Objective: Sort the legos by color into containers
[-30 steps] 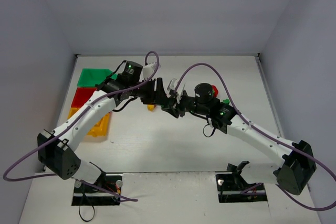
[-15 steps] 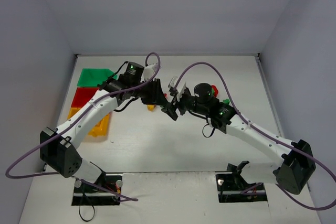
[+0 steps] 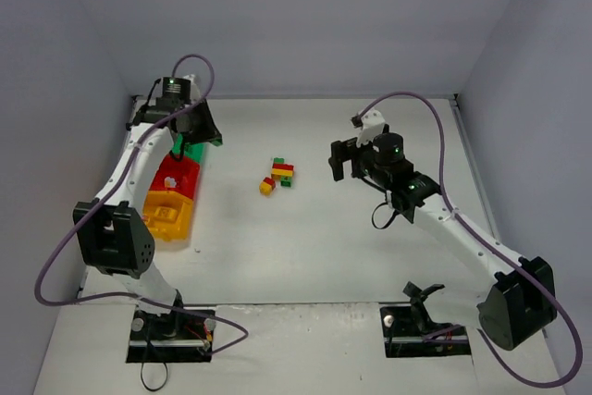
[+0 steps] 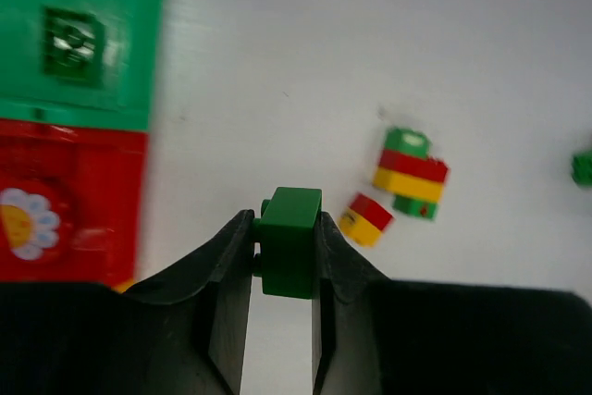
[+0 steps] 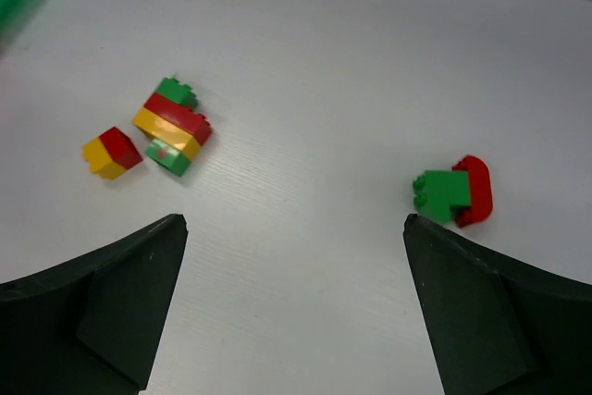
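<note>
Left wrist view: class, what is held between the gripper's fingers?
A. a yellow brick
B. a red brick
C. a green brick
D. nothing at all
C: the left gripper is shut on a single green brick, gripped on both sides above the white table.

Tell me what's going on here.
Two arms are sorting lego bricks by colour. The left gripper is shut on a green brick, near the green bin, which already holds a second green brick. The right gripper hangs open and empty above the table. A mixed stack, a red-yellow pair and a green-red pair lie on the table, unsorted.
</note>
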Tool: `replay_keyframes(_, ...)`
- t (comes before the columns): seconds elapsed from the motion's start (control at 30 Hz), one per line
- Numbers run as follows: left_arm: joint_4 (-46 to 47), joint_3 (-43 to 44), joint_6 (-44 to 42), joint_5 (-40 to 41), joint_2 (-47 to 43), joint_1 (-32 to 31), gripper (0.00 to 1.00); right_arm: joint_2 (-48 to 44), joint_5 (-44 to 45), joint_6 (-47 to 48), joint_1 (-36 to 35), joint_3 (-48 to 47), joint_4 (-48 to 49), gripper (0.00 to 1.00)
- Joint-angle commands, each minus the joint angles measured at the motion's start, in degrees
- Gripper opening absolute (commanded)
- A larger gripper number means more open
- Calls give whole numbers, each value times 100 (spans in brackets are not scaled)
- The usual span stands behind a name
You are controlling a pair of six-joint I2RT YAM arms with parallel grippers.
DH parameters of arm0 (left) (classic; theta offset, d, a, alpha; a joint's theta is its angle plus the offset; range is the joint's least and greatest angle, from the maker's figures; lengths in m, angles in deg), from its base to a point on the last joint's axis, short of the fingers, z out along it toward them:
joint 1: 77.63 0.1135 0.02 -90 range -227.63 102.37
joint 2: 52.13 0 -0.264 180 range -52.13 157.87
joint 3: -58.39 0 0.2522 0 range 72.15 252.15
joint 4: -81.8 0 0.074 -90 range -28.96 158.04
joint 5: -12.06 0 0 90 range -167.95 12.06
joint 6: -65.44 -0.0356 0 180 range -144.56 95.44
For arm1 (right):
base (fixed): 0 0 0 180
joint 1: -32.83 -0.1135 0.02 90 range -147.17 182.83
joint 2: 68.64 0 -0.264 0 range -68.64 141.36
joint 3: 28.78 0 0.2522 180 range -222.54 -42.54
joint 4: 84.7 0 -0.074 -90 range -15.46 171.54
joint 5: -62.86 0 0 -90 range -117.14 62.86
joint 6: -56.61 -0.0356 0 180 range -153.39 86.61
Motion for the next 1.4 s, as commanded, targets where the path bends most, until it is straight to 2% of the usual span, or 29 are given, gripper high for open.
replay_keyframes(0.0, 184, 551, -172, 1158, 206, 513, 0, -151, 1006, -647, 270, 53, -31, 100)
replay_keyframes(0.1, 282, 982, -207, 1502, 751, 935, 0, 6, 1105, -990, 648, 35, -233, 100)
replay_keyframes(0.23, 290, 1597, -251, 1723, 1445, 1288, 11, 200, 1113, -1184, 1254, 27, -418, 98)
replay_keyframes(0.43, 116, 2369, -330, 1837, 2245, 1490, 29, 534, 1253, -1350, 1677, 35, -602, 97)
replay_keyframes(0.57, 88, 2626, -339, 1741, 2422, 1508, 57, 780, 1324, -1386, 1880, 70, -629, 94)
replay_keyframes(0.67, 80, 2670, -234, 1496, 2264, 1500, 73, 1131, 1298, -1412, 1950, 71, -620, 91)
replay_keyframes(0.77, 88, 2513, -128, 1267, 1896, 1438, 77, 1386, 1350, -1386, 2012, 27, -611, 88)
replay_keyframes(0.93, 79, 1916, 65, 950, 964, 1184, 77, 1791, 1131, -1132, 2231, -79, -576, 84)
replay_keyframes(1.1, 238, 905, 162, 686, -1, 622, 77, 2151, 806, -429, 2424, -132, -401, 75)
replay_keyframes(1.23, 168, 500, 92, 493, -495, 243, 77, 2484, 97, -95, 2688, -167, -199, 71)
replay_keyframes(1.37, 9, 149, 57, 379, -995, 15, 77, 2740, -205, 82, 2803, -316, -154, 69)
